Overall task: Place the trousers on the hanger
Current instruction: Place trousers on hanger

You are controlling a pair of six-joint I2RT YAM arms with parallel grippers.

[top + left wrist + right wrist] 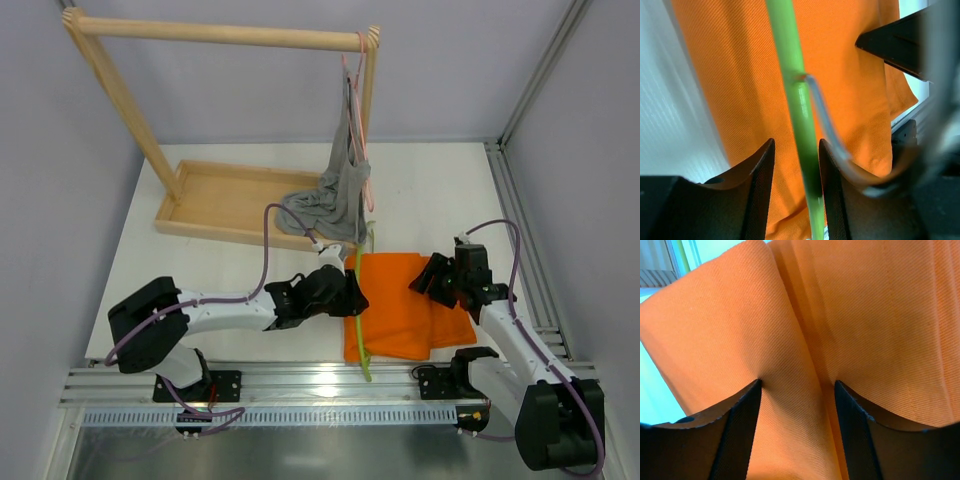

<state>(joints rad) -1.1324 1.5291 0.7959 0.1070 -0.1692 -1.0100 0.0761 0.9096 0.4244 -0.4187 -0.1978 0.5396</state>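
Straddling the hanger (800, 115) with jaws parted, our left end effector (796, 145) sits at the left edge of the trousers (405, 305), folded on the counter (440, 200). Our right end effector (797, 382) brackets a fold near their middle; whether it grips we cannot tell. A tug there could drag the unheld hanger askew.

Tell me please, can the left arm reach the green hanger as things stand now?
Probably yes. The left claw straddles the hanger, whose bar runs between its open jaws over the trousers; nothing seems to block it.
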